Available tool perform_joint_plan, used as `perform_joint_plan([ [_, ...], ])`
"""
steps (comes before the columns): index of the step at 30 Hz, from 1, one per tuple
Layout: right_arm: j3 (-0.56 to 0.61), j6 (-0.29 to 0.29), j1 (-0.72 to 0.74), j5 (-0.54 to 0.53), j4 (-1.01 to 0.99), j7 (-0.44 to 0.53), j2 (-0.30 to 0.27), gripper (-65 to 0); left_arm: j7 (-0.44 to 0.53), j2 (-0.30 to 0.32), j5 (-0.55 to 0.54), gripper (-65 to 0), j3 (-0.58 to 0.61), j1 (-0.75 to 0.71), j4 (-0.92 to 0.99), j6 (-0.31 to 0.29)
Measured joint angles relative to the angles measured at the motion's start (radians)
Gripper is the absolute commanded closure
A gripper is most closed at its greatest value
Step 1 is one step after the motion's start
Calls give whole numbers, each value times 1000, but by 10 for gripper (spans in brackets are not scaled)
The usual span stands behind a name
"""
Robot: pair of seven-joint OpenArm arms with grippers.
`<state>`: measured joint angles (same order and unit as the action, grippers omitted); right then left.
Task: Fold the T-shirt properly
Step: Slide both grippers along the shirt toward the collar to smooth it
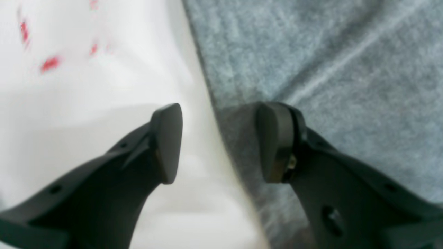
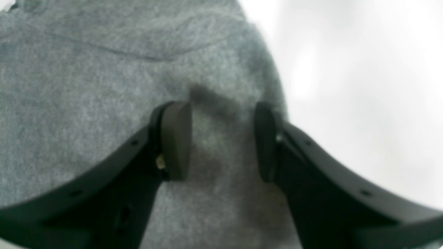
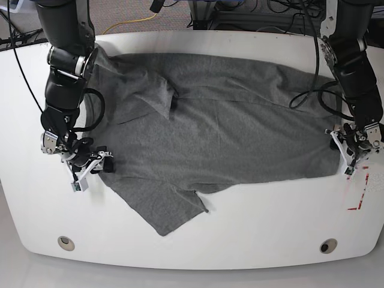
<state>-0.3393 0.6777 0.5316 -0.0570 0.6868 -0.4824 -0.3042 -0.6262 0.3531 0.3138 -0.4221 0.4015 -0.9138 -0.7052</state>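
The heather-grey T-shirt lies spread across the white table, one sleeve pointing to the front left and a fold near the back left. My left gripper is open and straddles the shirt's edge, one finger over bare table and one over cloth; in the base view it sits at the shirt's right edge. My right gripper is open with grey cloth between and under its fingers; in the base view it sits at the shirt's left edge.
Red marks lie on the table just right of the left gripper and also show in the left wrist view. Two round holes sit near the table's front edge. Cables run behind the table.
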Motion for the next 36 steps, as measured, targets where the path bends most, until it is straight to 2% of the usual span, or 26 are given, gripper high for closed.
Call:
perform_joint_plan([
  [3, 0, 3, 19, -3, 11, -23, 2, -276, -38, 8, 20, -331, -25, -11, -55, 0],
  [5, 0, 9, 16, 1, 71, -95, 6, -276, -71, 8, 15, -331, -25, -17, -94, 1],
  [9, -14, 16, -34, -32, 298, -229, 19, -287, -102, 7, -72, -331, -22, -16, -190, 1],
  [12, -33, 13, -107, -88, 496, -377, 41, -358, -121, 8, -124, -331, -21, -43, -282, 0],
  [14, -28, 13, -168, -126, 618, -472, 52, -442, -139, 8, -150, -331, -22, -84, -349, 2],
  [16, -26, 14, -218, -180, 730, -542, 63, -491, -144, 9, -176, -331, -23, -128, -412, 4],
  [19, -26, 15, -298, -249, 882, -621, 79, -509, -148, 5, -211, -331, -22, -200, -523, 5],
  [25, -29, 22, -447, -319, 1051, -683, 77, -509, -143, 5, -282, -331, -22, -329, -701, 1],
  [33, -27, 22, -560, -334, 1061, -681, 82, -509, -145, 5, -315, -331, -22, -494, -839, 1],
  [36, -27, 19, -573, -330, 1060, -681, 106, -509, -144, -14, -315, -331, -26, -528, -867, 1],
])
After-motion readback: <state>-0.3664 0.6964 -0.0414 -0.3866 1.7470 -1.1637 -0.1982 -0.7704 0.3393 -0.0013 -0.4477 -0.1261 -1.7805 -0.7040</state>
